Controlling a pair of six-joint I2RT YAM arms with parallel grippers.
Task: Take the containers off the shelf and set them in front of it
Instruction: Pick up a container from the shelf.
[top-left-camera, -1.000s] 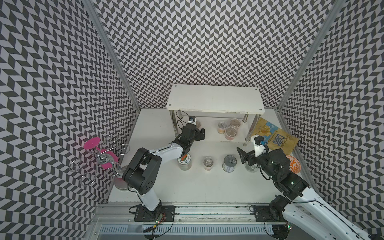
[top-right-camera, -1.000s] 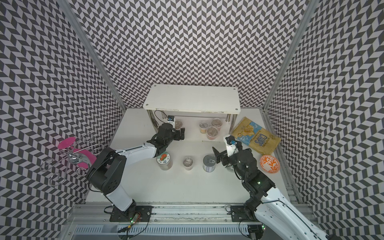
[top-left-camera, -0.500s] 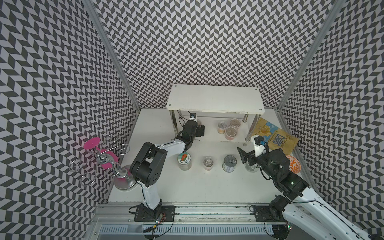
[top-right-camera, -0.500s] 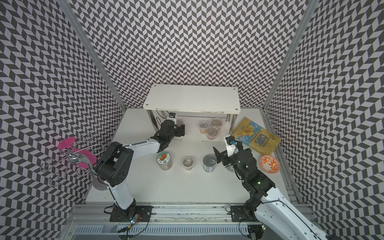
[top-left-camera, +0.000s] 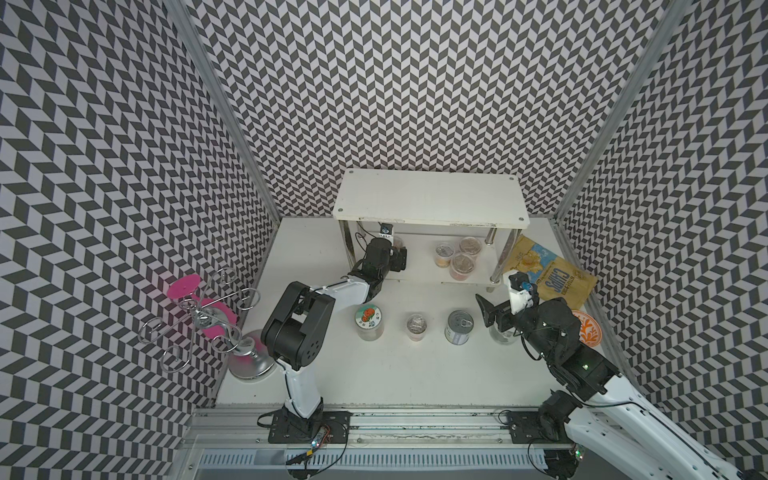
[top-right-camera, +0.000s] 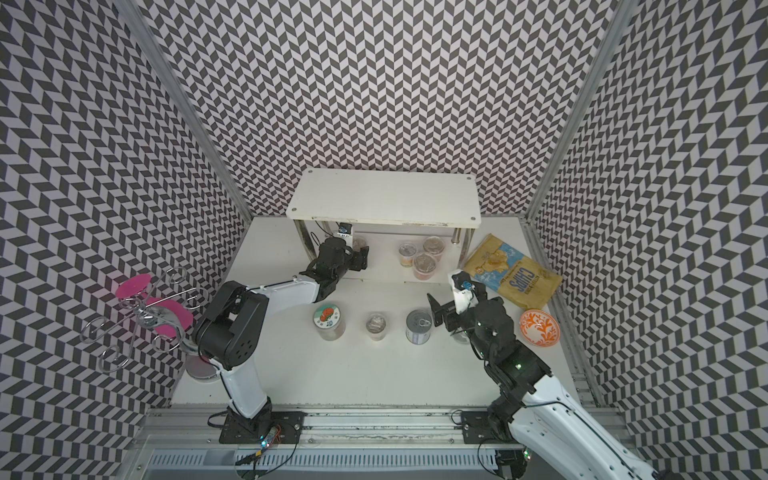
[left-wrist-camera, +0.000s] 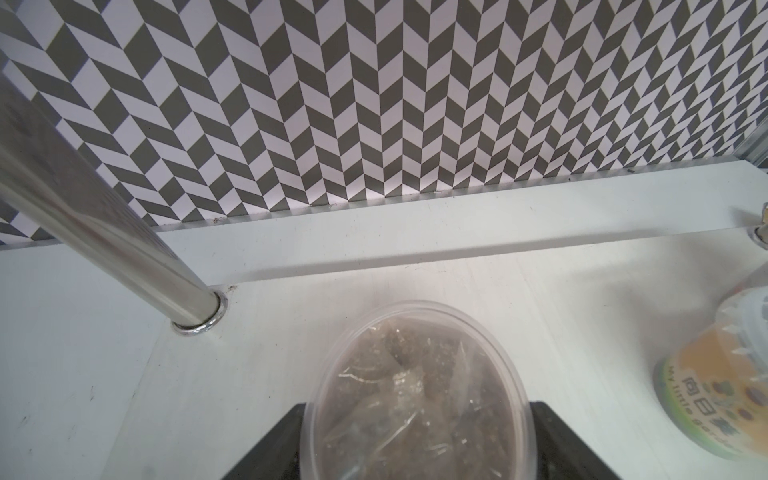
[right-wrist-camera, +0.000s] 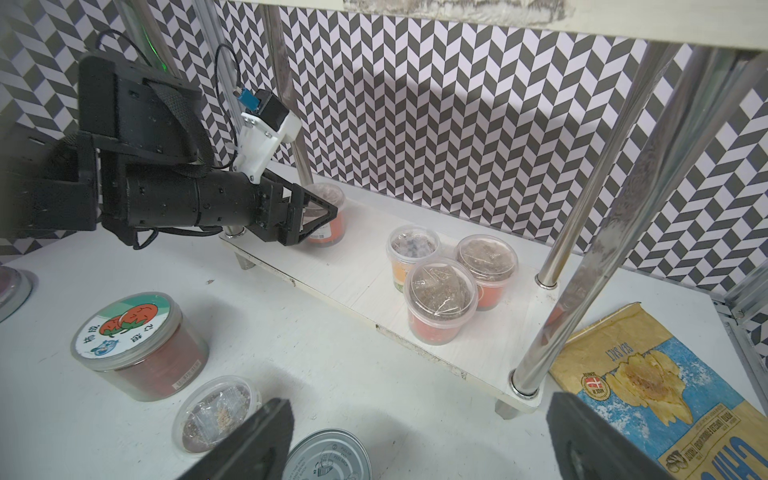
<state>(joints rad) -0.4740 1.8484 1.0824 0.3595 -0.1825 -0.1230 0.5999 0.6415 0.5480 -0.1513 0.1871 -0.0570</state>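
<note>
The white two-tier shelf (top-left-camera: 430, 199) stands at the back. On its lower board (right-wrist-camera: 357, 286), at the left end, my left gripper (top-left-camera: 399, 253) (left-wrist-camera: 417, 415) straddles a clear film-topped cup (left-wrist-camera: 419, 386) (top-right-camera: 359, 242). One black finger stands at each side, and the rim hides any contact. Three more cups (top-left-camera: 461, 266) (right-wrist-camera: 440, 299) are clustered at the board's right end. In front of the shelf stand a tomato-lid jar (top-left-camera: 369, 318), a small cup (top-left-camera: 417, 324), a tin can (top-left-camera: 460, 324) and a clear jar (top-left-camera: 503, 334). My right gripper (top-left-camera: 496, 318) (right-wrist-camera: 415, 449) hangs open over that jar, holding nothing.
A chrome shelf leg (left-wrist-camera: 124, 232) rises close beside the left gripper. The chips bag (top-left-camera: 548, 274) and the orange-patterned bowl (top-right-camera: 539, 332) lie at the right. A chrome wire stand with pink discs (top-left-camera: 208, 320) stands at the left wall.
My left arm has reached deeper under the shelf's top board, and its jaws have narrowed around the cup. The right arm has not moved.
</note>
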